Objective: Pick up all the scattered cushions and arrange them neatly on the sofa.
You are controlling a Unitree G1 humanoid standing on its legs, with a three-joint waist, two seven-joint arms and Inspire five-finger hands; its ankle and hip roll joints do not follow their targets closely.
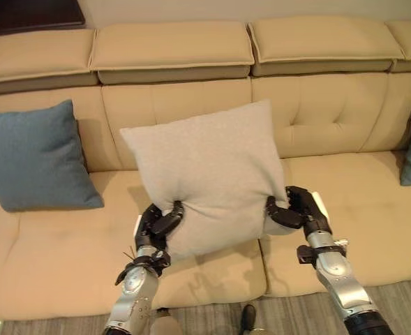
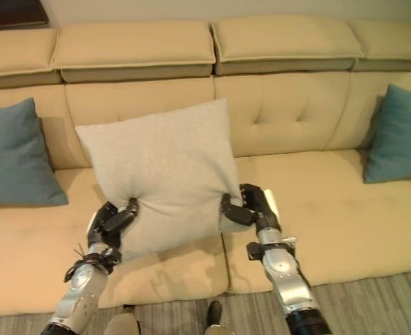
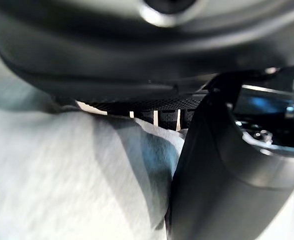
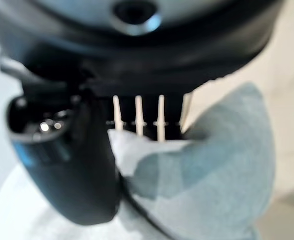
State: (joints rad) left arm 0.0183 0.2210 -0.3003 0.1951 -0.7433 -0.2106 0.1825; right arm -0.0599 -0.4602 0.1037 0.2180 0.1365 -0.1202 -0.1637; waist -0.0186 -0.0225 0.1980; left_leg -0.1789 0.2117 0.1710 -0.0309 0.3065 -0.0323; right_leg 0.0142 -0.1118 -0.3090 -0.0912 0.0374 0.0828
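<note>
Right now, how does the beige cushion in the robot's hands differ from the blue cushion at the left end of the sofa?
Colour: the beige cushion is pale, the blue cushion is dusty blue.
Support: the beige cushion is gripped at its lower corners by the left hand and right hand; the blue cushion leans on the sofa backrest, untouched.
Shape: the beige one is pinched at the corners, the blue one is smooth.
Both are square.

Sofa: I see a long tan leather sofa (image 2: 310, 118) with tufted back panels.
Held cushion: a pale grey square fabric cushion (image 2: 160, 171) is tilted above the seat's middle, before the backrest.
Left hand: my left hand (image 2: 111, 222) pinches its lower left corner.
Right hand: my right hand (image 2: 250, 208) clamps its lower right corner.
Other cushions: a blue fabric cushion (image 2: 13, 157) leans at the sofa's left end; a teal fabric cushion (image 2: 399, 136) leans at its right end.
</note>
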